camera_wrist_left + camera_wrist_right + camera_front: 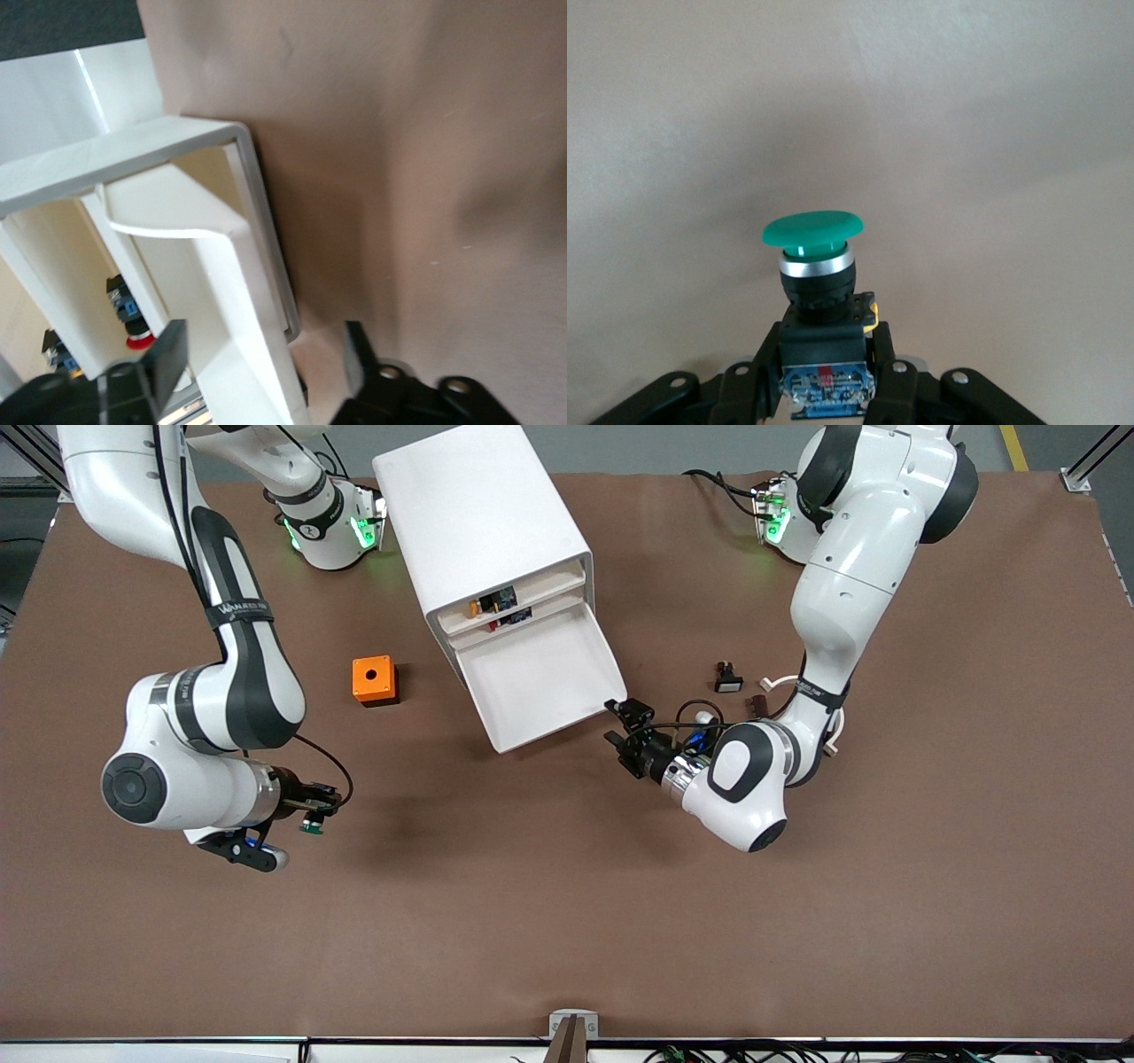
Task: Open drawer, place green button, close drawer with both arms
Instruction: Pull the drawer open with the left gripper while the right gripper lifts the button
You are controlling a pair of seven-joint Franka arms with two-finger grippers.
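Observation:
The white cabinet [483, 514] stands at the middle of the table. Its drawer [540, 677] is pulled out and its tray is bare. My left gripper [625, 735] is open at the drawer's front corner toward the left arm's end. In the left wrist view the left gripper [261, 359] has one finger on each side of the drawer's front wall [239, 292], not gripping it. My right gripper [310, 815] is shut on the button [311, 826], high over the bare table toward the right arm's end. The right wrist view shows the button's green cap [815, 232] and the right gripper [824, 376] clamping its black-and-blue body.
An orange cube with a hole [374, 680] lies beside the cabinet toward the right arm's end. A black switch with a white face [727, 678] and a small brown part [759, 705] lie near the left arm. Small parts [493, 602] sit in the tiers above.

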